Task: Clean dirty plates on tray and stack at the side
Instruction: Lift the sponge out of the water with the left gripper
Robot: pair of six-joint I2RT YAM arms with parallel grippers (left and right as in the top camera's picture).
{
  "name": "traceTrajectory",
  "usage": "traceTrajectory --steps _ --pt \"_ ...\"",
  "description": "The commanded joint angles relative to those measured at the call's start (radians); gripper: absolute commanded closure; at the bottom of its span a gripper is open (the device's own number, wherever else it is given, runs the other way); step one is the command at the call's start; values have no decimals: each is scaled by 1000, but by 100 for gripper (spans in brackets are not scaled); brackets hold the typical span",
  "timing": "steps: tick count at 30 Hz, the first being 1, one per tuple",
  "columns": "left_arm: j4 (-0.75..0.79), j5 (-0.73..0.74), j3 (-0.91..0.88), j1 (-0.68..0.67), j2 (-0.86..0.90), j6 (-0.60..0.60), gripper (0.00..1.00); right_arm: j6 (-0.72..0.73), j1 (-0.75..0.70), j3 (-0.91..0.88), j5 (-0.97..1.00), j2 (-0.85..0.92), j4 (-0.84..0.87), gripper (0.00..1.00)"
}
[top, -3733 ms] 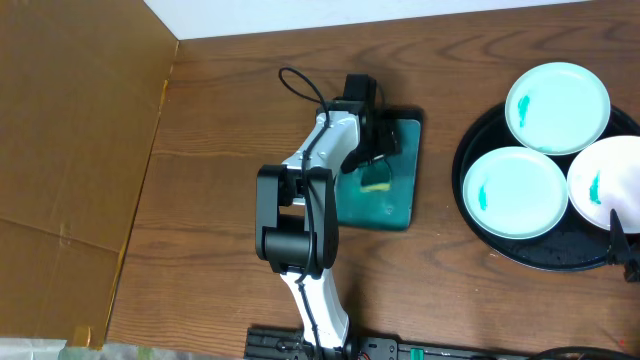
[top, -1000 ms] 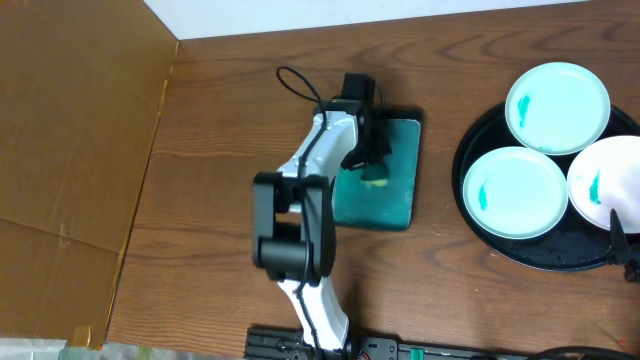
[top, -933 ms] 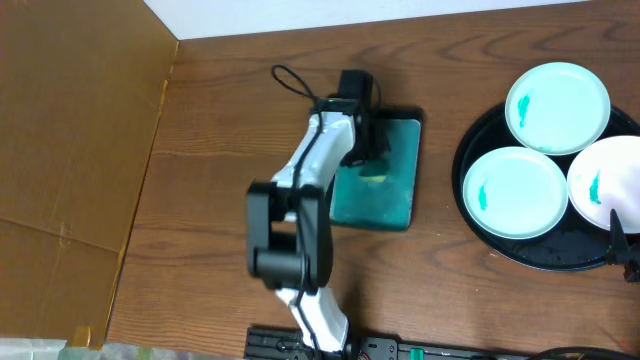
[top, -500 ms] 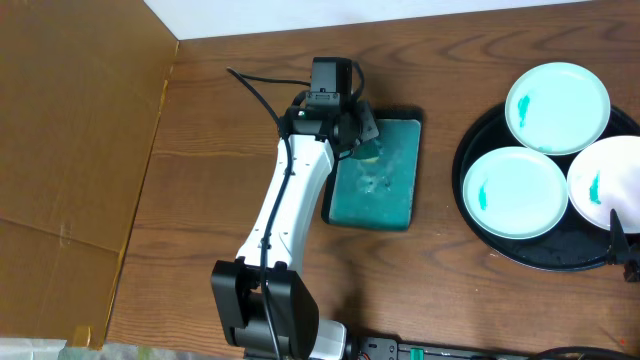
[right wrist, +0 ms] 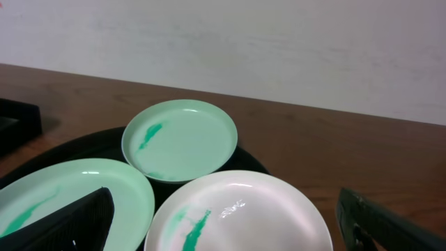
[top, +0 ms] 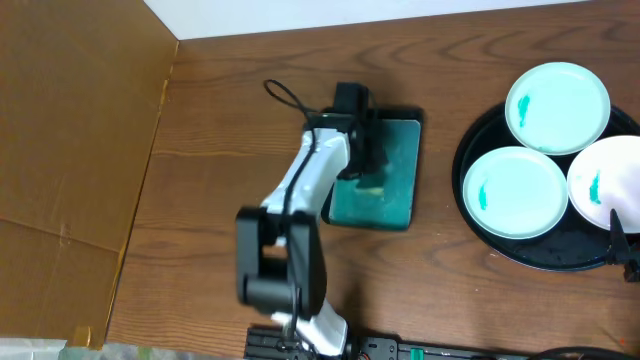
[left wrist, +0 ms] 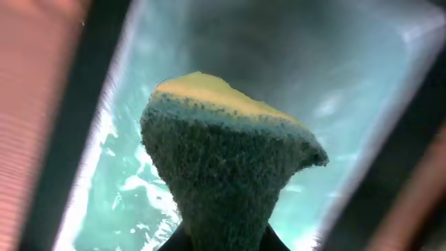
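One white and two pale green plates with teal smears lie on the round black tray (top: 545, 255): one at the back (top: 557, 107), one at the left (top: 515, 192), one at the right (top: 605, 183). My left gripper (top: 366, 160) is shut on a yellow-and-green sponge (left wrist: 223, 167), held over the teal liquid in a small rectangular tray (top: 395, 205). My right gripper (right wrist: 230, 230) is open, just above the near plate (right wrist: 237, 209). Its fingers (right wrist: 70, 223) stand either side of that plate, holding nothing. The other plates (right wrist: 180, 139) (right wrist: 63, 192) lie beyond.
A brown cardboard sheet (top: 70, 150) covers the table's left part. The white wall (right wrist: 279, 42) runs along the back edge. Bare wood (top: 440, 130) lies between the small tray and the round tray.
My left arm has swung: the gripper with the sponge went to the small tray's far left corner, then back over its middle. The right arm and plates have not moved.
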Motion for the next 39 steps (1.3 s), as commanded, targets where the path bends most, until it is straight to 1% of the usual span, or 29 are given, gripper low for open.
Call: traceTrajectory --steps 1,4,8,11,13,15,17,22,25,28,32,35,37,39 --pt "3 5 63 -4 -168 -2 93 5 5 -2 -4 -5 -4 1" --pt "15 5 62 -4 -243 -2 93 5 5 -2 -4 -5 -4 1" --pt "16 -14 36 -5 -245 -3 93 5 5 -2 -4 -5 -4 1" --pt "55 -68 -53 -18 -183 -8 92 5 5 -2 -4 -5 -4 1" --pt "114 -64 -112 -23 -118 -10 93 5 5 -2 -4 -5 -4 1" --pt "120 -34 -120 -23 -56 -9 93 5 5 -2 -4 -5 -4 1" --pt "93 -23 -96 -23 -40 -9 93 5 5 -2 -4 -5 -4 1" --pt "-2 -24 23 -24 -129 7 93 5 5 -2 -4 -5 -4 1" --pt "6 -26 34 -27 -224 10 93 5 5 -2 -4 -5 -4 1" --pt "19 -47 26 -27 -260 10 93 5 5 -2 -4 -5 -4 1" --pt "38 -51 -52 -32 -201 -10 93 5 5 -2 -4 -5 -4 1" --pt "102 -50 -140 -39 -105 -10 93 5 5 -2 -4 -5 -4 1" --pt "93 -36 -145 -38 -40 -10 93 5 5 -2 -4 -5 -4 1" --pt "62 -35 -124 -38 -25 -10 93 5 5 -2 -4 -5 -4 1"
